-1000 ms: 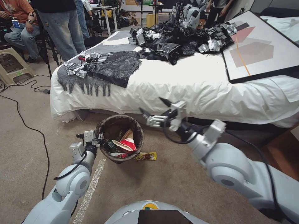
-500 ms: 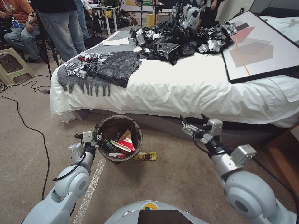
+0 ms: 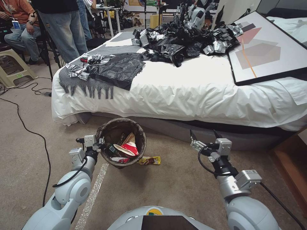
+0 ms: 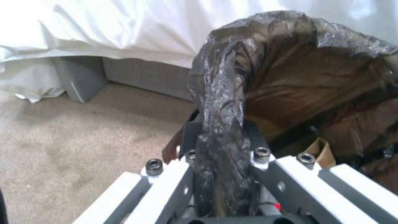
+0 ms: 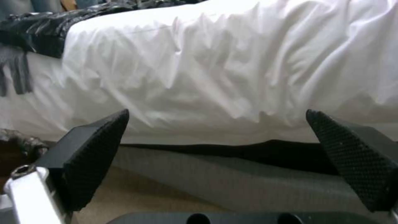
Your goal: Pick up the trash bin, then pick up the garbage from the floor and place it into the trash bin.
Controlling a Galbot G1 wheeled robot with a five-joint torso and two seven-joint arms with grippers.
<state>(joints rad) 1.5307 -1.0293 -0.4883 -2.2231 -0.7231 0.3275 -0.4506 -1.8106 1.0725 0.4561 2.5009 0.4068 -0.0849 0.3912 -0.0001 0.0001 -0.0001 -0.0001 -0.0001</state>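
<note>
Since a second ago, our right claw (image 3: pixel 204 135) has swung away from the trash bin (image 3: pixel 122 142) down to the right, fingers spread apart. Our left claw (image 3: pixel 99 144) stays clamped on the bin's bagged rim; a yellow wrapper (image 3: pixel 149 160) lies on the floor just beyond it.

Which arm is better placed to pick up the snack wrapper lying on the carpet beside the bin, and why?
Probably the right. The right gripper is open and empty, while the left gripper is clamped on the trash bin rim, across the bin from the wrapper.
</note>
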